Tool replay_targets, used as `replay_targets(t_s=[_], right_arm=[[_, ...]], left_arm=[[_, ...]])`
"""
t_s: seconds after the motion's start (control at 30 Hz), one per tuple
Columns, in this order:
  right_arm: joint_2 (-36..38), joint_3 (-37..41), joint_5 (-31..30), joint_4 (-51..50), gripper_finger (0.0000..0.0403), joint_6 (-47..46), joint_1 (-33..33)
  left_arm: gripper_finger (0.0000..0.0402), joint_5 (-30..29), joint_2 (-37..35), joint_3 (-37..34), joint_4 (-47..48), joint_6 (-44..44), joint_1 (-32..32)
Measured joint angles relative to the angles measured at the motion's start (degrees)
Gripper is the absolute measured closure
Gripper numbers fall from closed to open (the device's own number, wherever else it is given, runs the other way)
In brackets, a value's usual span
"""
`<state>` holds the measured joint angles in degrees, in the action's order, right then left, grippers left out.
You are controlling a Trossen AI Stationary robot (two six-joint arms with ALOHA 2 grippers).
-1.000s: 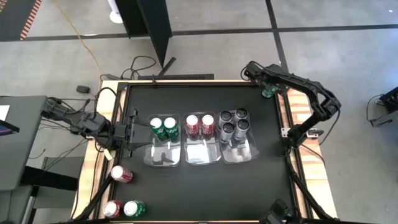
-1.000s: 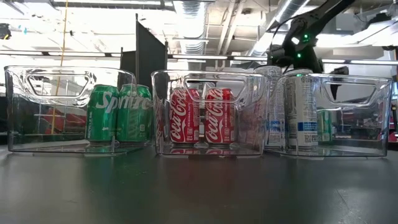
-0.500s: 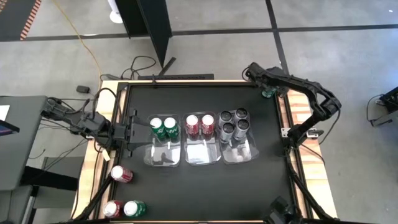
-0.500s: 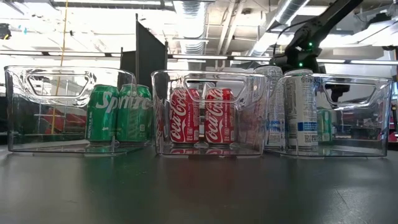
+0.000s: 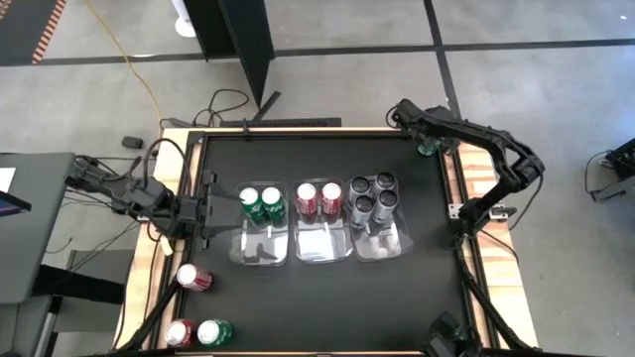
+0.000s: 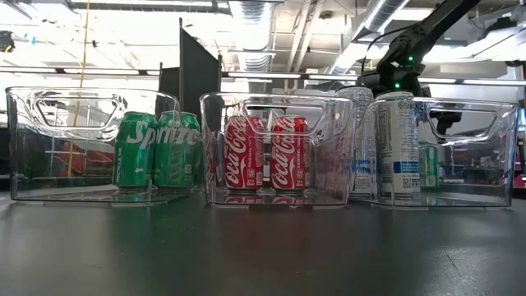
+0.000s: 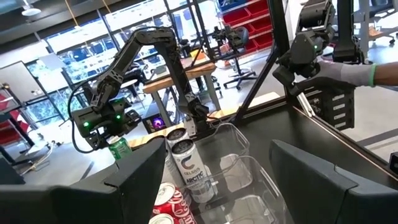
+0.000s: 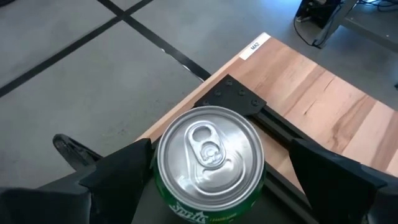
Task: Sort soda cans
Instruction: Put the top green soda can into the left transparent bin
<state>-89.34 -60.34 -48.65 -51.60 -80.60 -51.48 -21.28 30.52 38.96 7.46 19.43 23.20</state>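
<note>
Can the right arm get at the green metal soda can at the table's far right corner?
Probably yes: the right gripper hangs over the green can, open fingers either side, nothing between.

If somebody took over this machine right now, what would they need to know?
Right gripper: open, fingers either side of a green can standing at the table's far right corner, not closed on it.
Left gripper: open, empty, beside the left tray.
Done: two green cans in the left tray, two red cans in the middle tray, four silver-grey cans in the right tray.
Left: the corner green can, plus two red cans and one green can on the near left edge.
</note>
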Motion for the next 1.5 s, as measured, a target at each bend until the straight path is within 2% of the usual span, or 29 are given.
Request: replay_targets(t_s=[0.13,0.43,0.9,1.33,1.5], right_arm=[[0.0,0.2,-0.5,0.7,0.0003,0.0,0.0],[-0.1,6.0,-2.5,9.1,0.0003,1.2,0.0],[-0.4,8.3,-2.9,12.5,0.0003,2.6,0.1],[-9.2,8.0,-2.4,14.3,0.0003,2.6,0.6],[-9.8,7.7,-4.0,13.2,0.0016,1.7,1.2]], left_arm=[[0.012,0.0,0.0,0.0,0.1,-0.1,0.0],[0.012,0.0,-0.1,0.0,0.7,-0.5,0.0],[0.012,0.0,-1.1,0.0,0.8,-0.2,0.0],[0.012,0.0,-1.1,0.0,1.4,-0.3,0.0],[0.012,0.0,-1.1,0.0,1.8,-0.1,0.0]])
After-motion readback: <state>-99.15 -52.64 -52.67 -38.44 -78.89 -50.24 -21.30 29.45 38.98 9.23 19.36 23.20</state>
